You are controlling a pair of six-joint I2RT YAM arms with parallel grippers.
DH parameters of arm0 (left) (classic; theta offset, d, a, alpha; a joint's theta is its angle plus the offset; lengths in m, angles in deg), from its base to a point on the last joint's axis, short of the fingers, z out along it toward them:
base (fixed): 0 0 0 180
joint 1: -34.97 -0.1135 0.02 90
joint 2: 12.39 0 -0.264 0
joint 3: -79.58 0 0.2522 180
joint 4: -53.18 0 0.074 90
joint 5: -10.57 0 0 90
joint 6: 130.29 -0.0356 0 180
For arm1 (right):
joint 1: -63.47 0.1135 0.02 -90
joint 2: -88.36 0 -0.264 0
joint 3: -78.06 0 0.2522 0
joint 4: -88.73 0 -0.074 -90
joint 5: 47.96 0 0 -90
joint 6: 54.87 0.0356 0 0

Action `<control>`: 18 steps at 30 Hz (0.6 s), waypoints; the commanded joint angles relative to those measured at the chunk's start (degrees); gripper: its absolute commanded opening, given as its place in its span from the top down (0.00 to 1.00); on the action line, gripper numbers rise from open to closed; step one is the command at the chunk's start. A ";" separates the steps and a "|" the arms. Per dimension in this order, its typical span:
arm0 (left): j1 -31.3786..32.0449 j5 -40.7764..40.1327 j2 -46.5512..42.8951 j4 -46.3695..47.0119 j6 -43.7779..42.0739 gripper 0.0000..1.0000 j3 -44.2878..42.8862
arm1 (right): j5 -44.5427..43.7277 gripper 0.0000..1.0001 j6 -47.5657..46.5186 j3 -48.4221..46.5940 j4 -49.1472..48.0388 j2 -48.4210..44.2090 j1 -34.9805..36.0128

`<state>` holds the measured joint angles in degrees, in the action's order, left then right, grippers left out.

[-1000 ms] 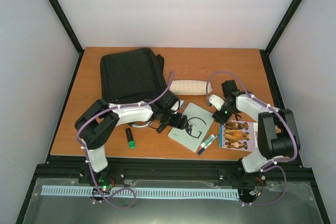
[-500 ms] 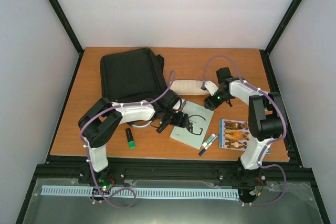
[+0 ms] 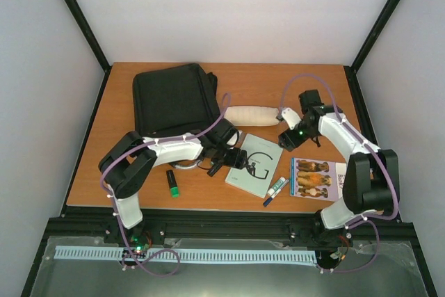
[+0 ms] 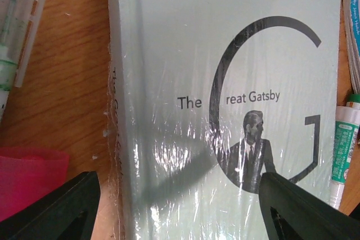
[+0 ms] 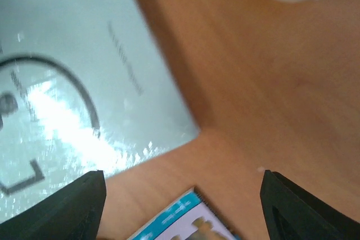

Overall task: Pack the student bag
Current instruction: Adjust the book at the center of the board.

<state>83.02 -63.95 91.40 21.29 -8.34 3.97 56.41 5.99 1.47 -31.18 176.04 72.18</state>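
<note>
1. Above: my right gripper (image 3: 287,138) has risen beside the pouch (image 3: 249,115); the student bag (image 3: 174,99) lies far-left on the table (image 3: 104,172).
2. Left wrist: my left gripper (image 4: 180,212) spreads across the book's (image 4: 225,82) spine edge.
3. Right wrist: jaws spread over bare wood.

Shrink-wrapped Gatsby book (image 4: 225,82) lies flat on table (image 3: 313,88); marker (image 3: 276,188) just beside it, picture booklet (image 3: 316,177) near, white pouch (image 3: 250,115) beyond, green highlighter (image 3: 172,183) well apart.
</note>
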 commanded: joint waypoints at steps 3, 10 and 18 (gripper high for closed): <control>0.54 1.74 -1.22 -0.20 0.06 0.21 0.67 | 2.22 0.29 -4.79 4.24 9.59 6.17 0.04; 0.55 3.33 0.58 0.90 0.62 0.22 1.28 | 7.81 0.33 -3.68 4.11 6.91 12.13 0.25; 0.55 4.43 4.05 3.07 1.52 0.22 -0.56 | 15.81 0.43 1.89 -2.54 2.46 20.48 0.25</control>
<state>83.02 -60.71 92.56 23.30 -7.84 5.00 67.23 4.90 1.30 -25.15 192.46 72.18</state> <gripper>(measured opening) 0.780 0.577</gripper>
